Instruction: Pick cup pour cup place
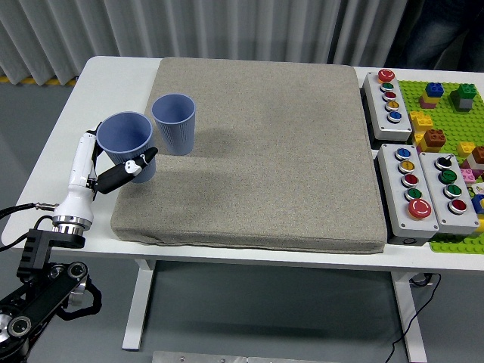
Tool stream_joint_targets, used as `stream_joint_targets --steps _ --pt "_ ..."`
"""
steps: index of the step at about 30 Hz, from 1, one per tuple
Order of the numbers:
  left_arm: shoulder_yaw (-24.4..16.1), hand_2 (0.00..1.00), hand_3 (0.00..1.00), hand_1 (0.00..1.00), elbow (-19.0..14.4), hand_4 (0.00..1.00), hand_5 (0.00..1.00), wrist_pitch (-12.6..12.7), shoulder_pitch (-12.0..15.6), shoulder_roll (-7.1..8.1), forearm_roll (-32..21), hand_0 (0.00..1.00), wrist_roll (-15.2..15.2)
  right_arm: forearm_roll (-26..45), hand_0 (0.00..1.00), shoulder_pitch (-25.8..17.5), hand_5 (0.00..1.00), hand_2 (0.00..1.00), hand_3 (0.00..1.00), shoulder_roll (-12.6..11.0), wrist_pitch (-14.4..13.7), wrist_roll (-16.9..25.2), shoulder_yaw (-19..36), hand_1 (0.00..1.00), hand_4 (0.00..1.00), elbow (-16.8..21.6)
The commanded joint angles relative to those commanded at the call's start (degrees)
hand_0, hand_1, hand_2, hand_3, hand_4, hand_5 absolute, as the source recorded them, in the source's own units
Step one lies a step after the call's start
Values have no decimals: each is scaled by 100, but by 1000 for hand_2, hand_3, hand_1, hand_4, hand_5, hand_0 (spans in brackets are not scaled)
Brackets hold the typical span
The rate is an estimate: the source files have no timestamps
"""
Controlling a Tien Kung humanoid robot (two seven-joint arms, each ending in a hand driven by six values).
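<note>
Nearest the camera, the left arm [45, 287] rises from the lower left corner, its black joints giving way to a white forearm that slants up over the white table [83, 98]. At its end the left hand [113, 170] is clasped around a blue cup [128, 144], a dark finger [130, 168] wrapped across the cup's front wall. The held cup is roughly upright, its open mouth facing up and toward the camera, and it sits over the left edge of the grey mat [257, 151], above and just right of the wrist. Just beyond it, near but apart, a second blue cup [175, 123] stands upright on the mat's left part. To the right of the mat lie three grey button boxes [412, 178] with coloured buttons, and past them, at the right edge, a green baseplate [446, 106] carrying coloured building blocks. Grey curtain folds [227, 30] hang behind the table's far edge.
</note>
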Motion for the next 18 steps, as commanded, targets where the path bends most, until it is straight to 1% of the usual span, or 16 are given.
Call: stream_joint_targets --steps 2,8,12,17,18 --pt "95 487 534 462 104 857 194 39 -24 -43 -113 526 -57 9 647 -3 28 551 587 5 -3 -3 -3 637 2 1" --pt "434 488 534 463 395 852 193 84 -193 -169 -193 533 -148 24 648 -3 28 551 587 6 -5 -3 -22 637 2 1" --pt "581 488 534 463 568 852 193 202 -283 -227 -305 533 -260 16 648 -9 28 551 587 8 -1 -3 -28 637 2 1" --pt "631 492 536 471 693 849 192 274 -326 -293 -365 536 -339 1 648 -21 27 551 587 10 3 -3 -27 637 2 0" --pt "668 492 536 471 723 849 192 320 -338 -308 -395 536 -366 -13 648 -26 27 551 587 11 7 -3 -25 637 2 0"
